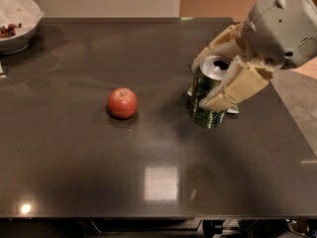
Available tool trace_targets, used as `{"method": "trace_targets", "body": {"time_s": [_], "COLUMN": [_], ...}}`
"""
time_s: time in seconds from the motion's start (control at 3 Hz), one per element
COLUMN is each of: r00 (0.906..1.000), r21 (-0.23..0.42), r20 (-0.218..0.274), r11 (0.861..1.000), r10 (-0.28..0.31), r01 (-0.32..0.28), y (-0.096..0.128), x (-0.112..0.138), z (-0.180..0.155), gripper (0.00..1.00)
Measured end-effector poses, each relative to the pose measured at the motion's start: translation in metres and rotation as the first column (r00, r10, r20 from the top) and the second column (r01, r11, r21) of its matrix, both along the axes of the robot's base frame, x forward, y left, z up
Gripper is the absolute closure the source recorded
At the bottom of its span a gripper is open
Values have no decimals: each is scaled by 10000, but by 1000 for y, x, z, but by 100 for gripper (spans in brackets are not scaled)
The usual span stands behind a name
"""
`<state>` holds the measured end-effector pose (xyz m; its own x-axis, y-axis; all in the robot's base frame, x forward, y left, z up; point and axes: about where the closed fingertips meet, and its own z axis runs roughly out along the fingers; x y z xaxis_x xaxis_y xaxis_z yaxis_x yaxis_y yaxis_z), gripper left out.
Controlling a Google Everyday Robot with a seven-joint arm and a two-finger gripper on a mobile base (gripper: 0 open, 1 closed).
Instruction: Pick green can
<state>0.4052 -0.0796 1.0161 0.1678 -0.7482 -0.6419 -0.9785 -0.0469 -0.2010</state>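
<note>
The green can (205, 99) is dark green with a shiny patterned side and a silver top. It hangs upright above the dark table (99, 172), at the right of the view. My gripper (217, 79) is shut on the green can, one cream finger (237, 88) across its front right side and the other behind its top. The can's lower half shows below the fingers.
A red apple (122, 102) sits on the table left of the can. A white bowl (15, 21) with some food stands at the far left corner. A green chip bag (190, 90) lies mostly hidden behind the can. The table's right edge is near the arm.
</note>
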Motion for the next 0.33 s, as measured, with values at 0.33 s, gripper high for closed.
{"method": "trace_targets", "body": {"time_s": [0.33], "r00": [10000], "r21": [0], "r20": [0], "r11": [10000], "r10": [0], "r01": [0], "y": [0], "x": [0], "z": [0], "gripper": [100]}}
